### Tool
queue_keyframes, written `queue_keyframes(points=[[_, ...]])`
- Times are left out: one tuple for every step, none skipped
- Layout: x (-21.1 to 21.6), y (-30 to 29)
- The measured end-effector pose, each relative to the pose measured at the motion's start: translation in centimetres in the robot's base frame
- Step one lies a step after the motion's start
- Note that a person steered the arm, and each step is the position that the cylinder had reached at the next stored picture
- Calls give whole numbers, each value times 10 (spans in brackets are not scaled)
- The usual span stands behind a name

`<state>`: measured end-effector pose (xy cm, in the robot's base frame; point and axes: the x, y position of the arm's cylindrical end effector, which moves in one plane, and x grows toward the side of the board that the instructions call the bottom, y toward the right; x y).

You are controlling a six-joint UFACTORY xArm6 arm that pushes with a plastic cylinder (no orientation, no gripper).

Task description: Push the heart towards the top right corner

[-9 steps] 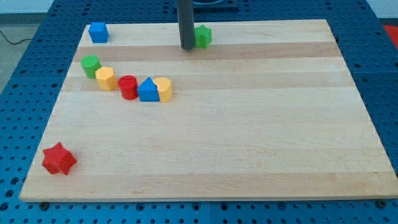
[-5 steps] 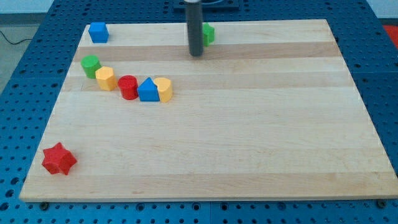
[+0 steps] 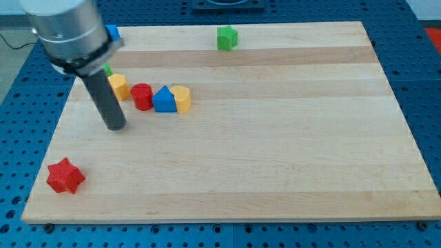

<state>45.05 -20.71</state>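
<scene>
The yellow heart (image 3: pixel 182 98) lies on the wooden board (image 3: pixel 275 151), left of centre, at the right end of a row. A blue block with a peaked top (image 3: pixel 164 100) touches its left side, then a red cylinder (image 3: pixel 142 96) and a yellow block (image 3: pixel 120 85). My tip (image 3: pixel 116 127) is on the board below and left of this row, about a hundred pixels left of the heart and touching no block. The rod slants up to the view's top left and covers part of the yellow block.
A green block (image 3: pixel 226 38) sits near the top edge, right of the row. A red star (image 3: pixel 65 176) lies at the bottom left. A blue block (image 3: pixel 112 32) at the top left and a green one (image 3: pixel 108 69) are mostly hidden behind the arm.
My tip has swept from beside the green block at the top down and left to below the row. No block has moved.
</scene>
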Motion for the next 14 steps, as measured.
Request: queue_keyframes(points=[[-25, 10], [-28, 27], [3, 22], [11, 55], [4, 76], [-11, 84], [-28, 100], [-47, 122], [-62, 162], [-70, 214], [-73, 229], [-73, 185], [-78, 148], [-98, 175]])
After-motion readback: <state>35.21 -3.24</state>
